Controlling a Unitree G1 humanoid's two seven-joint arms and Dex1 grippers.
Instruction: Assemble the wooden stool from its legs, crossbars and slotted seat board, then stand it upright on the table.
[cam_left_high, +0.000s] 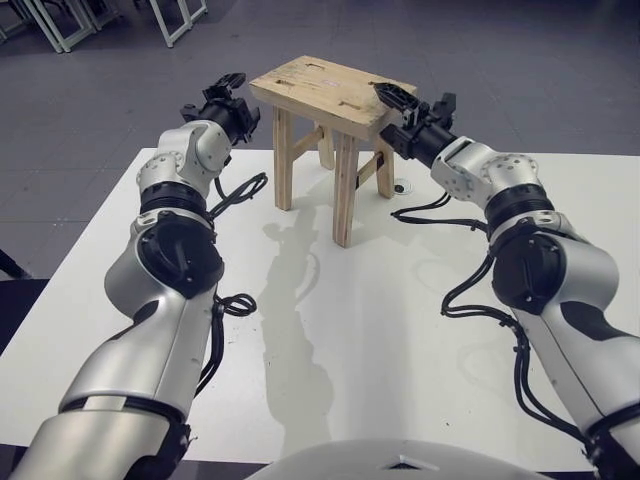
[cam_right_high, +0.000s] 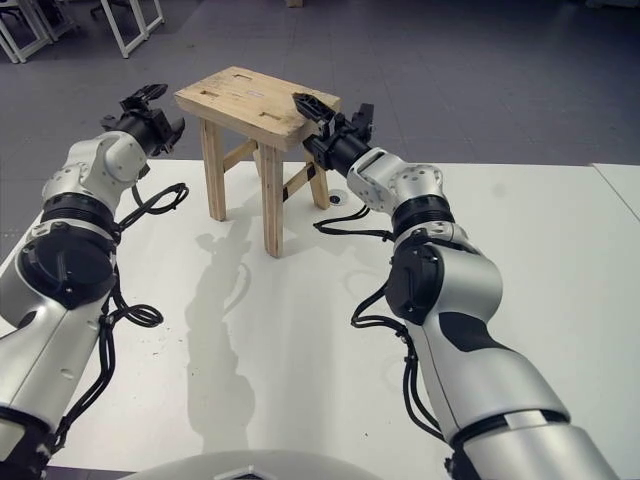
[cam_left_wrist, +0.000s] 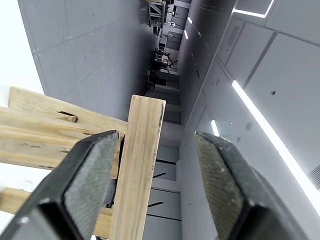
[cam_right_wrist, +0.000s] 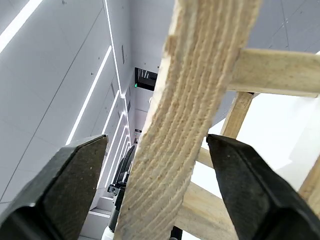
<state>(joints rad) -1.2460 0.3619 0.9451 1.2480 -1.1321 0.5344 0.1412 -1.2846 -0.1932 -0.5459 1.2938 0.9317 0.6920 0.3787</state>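
The wooden stool stands upright on the white table, near its far edge, with legs, crossbars and slotted seat board joined. My left gripper hovers just off the seat's left end, open and touching nothing. In the left wrist view the seat's edge lies beyond its pads. My right gripper straddles the seat's right end, open. The right wrist view has the board's end between the pads with a gap on each side.
A small round fitting sits in the table by the stool's right legs. Black cables loop off both forearms onto the table. Grey floor lies beyond the far edge, with white frames at the back left.
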